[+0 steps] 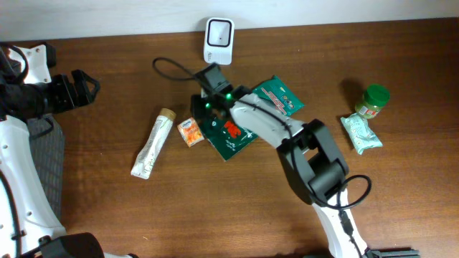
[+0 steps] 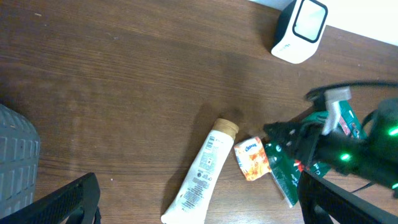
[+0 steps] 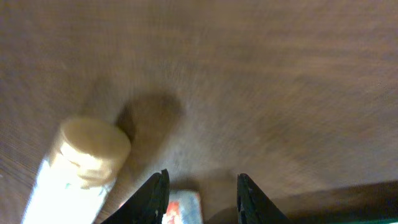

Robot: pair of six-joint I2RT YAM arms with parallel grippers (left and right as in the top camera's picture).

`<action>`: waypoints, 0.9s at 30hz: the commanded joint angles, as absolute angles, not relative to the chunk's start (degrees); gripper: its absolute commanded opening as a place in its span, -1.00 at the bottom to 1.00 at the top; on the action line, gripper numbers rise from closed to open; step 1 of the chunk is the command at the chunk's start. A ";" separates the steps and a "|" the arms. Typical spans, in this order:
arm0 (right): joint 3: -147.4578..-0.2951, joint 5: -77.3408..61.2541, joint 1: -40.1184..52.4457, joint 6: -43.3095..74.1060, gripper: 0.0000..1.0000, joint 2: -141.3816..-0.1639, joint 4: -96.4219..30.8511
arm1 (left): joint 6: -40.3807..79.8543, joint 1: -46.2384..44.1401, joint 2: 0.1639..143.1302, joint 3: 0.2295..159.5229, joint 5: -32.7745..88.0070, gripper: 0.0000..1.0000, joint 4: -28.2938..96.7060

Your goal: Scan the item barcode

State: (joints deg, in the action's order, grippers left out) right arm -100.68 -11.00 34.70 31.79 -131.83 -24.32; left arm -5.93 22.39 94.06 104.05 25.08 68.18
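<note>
A white barcode scanner (image 1: 218, 39) (image 2: 300, 30) stands at the table's far edge. My right gripper (image 1: 203, 107) (image 2: 270, 134) (image 3: 202, 186) hovers over the top-left corner of a dark green packet (image 1: 231, 137) (image 2: 283, 171), pointing towards a small orange tissue packet (image 1: 189, 132) (image 2: 252, 158) (image 3: 185, 210). Its jaws are narrowed with a gap, and the tissue packet shows through the gap. Whether they pinch anything I cannot tell. My left gripper (image 1: 92, 89) (image 2: 202, 202) is wide open at the far left, holding nothing.
A white tube with a tan cap (image 1: 152, 147) (image 2: 202, 171) (image 3: 81, 162) lies left of the tissue packet. The other end of the green packet (image 1: 280, 97), a green-lidded jar (image 1: 373, 100) and a pale green pouch (image 1: 361, 134) lie to the right. A grey basket (image 2: 15, 155) stands far left.
</note>
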 commanded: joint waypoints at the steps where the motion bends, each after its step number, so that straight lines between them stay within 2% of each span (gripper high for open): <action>1: -100.16 -8.10 35.57 32.42 -0.36 -133.14 -27.31 | -5.21 22.39 93.30 105.06 25.69 0.98 68.20; 6: -100.16 -8.32 35.55 32.38 -0.32 -133.23 -40.84 | -5.21 22.39 93.30 105.06 25.69 0.98 68.23; 7: -100.18 -8.58 35.38 31.86 -0.24 -133.23 -45.82 | -5.21 22.39 93.30 105.06 25.71 0.98 68.23; 12: -100.29 -13.32 32.05 24.21 -0.23 -132.03 -60.88 | -5.21 22.39 93.30 105.06 25.71 0.99 69.17; 15: -100.33 -14.68 29.19 18.15 -0.21 -129.64 -65.93 | -5.19 22.39 93.30 105.06 25.76 0.98 69.36; 20: -100.36 -23.99 21.41 9.21 -0.02 -118.56 -67.44 | -5.19 22.06 93.54 105.03 29.45 0.95 69.54; 22: -100.36 -23.77 17.56 9.19 0.08 -115.24 -67.35 | -5.19 20.45 94.08 105.03 31.75 0.71 69.89; 24: -100.36 -23.59 12.97 8.78 0.27 -113.91 -66.63 | -5.19 17.15 95.20 105.03 31.70 0.33 69.95; 27: -100.18 -25.58 6.68 4.10 0.35 -115.57 -66.87 | -5.19 10.11 98.61 105.03 31.55 0.05 69.36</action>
